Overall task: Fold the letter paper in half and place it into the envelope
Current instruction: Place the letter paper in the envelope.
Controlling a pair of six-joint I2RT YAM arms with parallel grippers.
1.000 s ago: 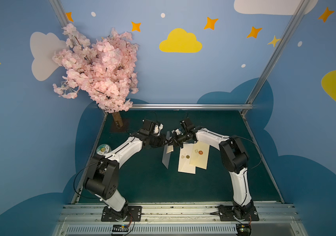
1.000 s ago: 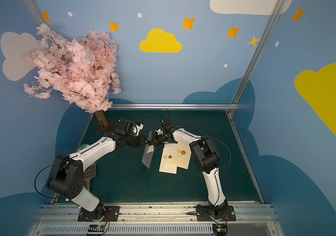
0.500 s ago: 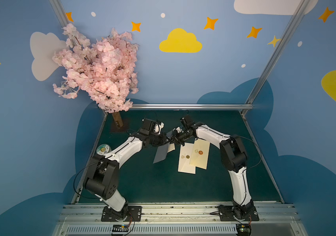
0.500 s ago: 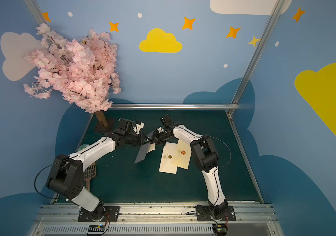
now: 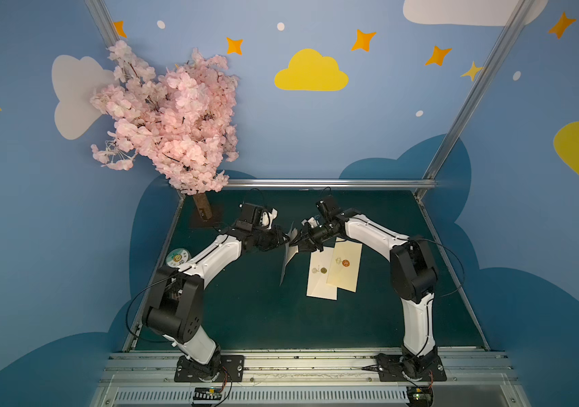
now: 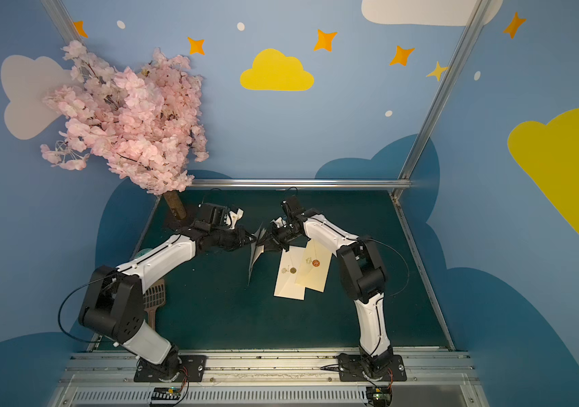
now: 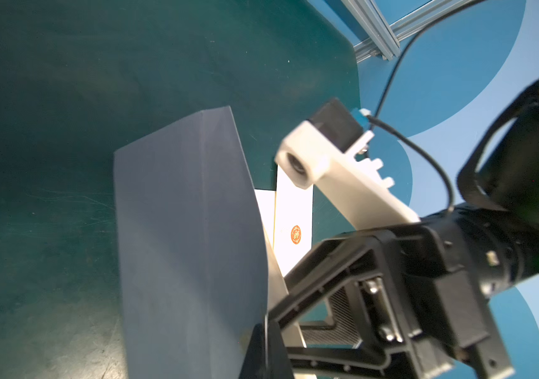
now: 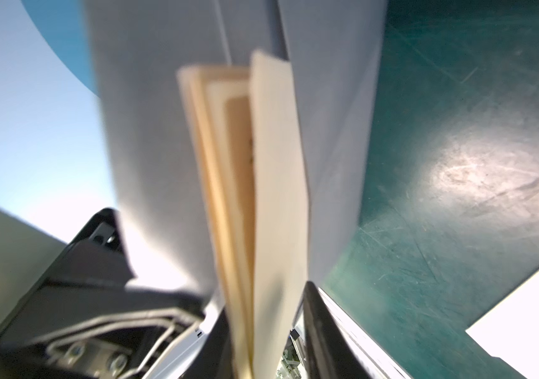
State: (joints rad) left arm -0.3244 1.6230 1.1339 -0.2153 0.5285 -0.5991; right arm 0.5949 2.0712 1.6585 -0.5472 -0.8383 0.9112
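- Change: half a second ago the grey envelope (image 5: 289, 251) showed a broad face turned toward 7 o'clock. It now hangs nearly edge-on, a thin pale sliver in both top views. Both arms and both cream envelopes sit where they did.
- Location: the grey envelope is clear of the mat (image 5: 245, 317), held in the air just toward 12 o'clock of centre. It sits between the two gripper tips, its free corner trailing toward 6 o'clock.
- Left gripper (image 5: 280, 240): jaws fully closed, pinching one edge of the grey envelope.
- Right gripper (image 5: 303, 244): its black fingers (image 8: 322, 328) stand slightly apart with the cream folded letter paper between them. That view is blurred, so whether they pinch it cannot be told.
- Grey envelope: thin, matt and grey in shadow, with one sharp straight crease and a gently bowed surface.
- Envelopes: the gold-sealed envelope (image 5: 320, 287) and orange-sealed envelope (image 5: 347, 278) are flat cream rectangles with round wax seals. They lie at 4 o'clock of the grippers, the orange-sealed one overlapping the other.
- Mat: dark green, dull and scuffed.
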